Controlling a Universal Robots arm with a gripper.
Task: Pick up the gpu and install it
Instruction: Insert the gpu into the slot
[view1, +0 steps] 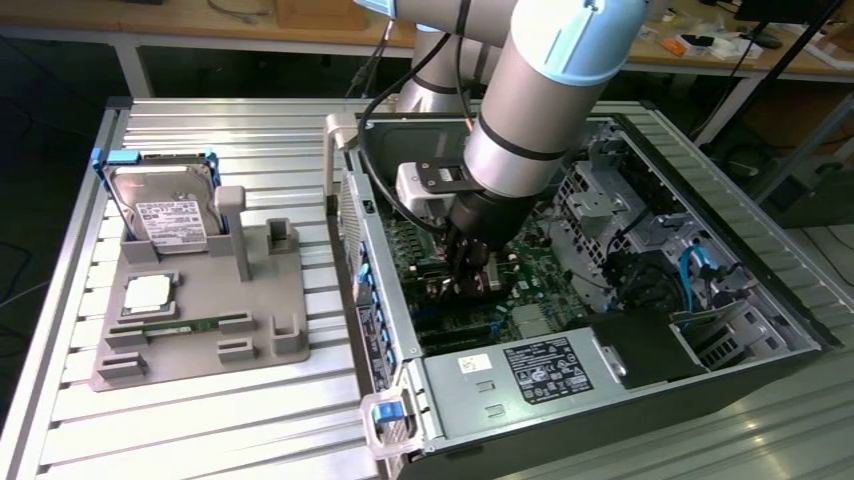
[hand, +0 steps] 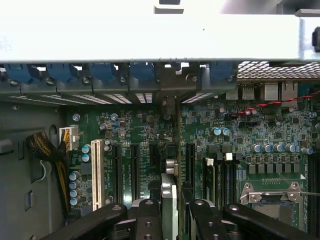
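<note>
Over the green motherboard (hand: 260, 125), black fingers (hand: 150, 220) pinch the thin flat gpu (hand: 169, 200).

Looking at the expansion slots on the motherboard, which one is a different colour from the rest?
The white slot, the outermost in the row, on the side with the bundled power cables. The other long slots beside it are black.

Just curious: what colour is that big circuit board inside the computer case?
Green motherboard, seen best in the wrist view.
</note>
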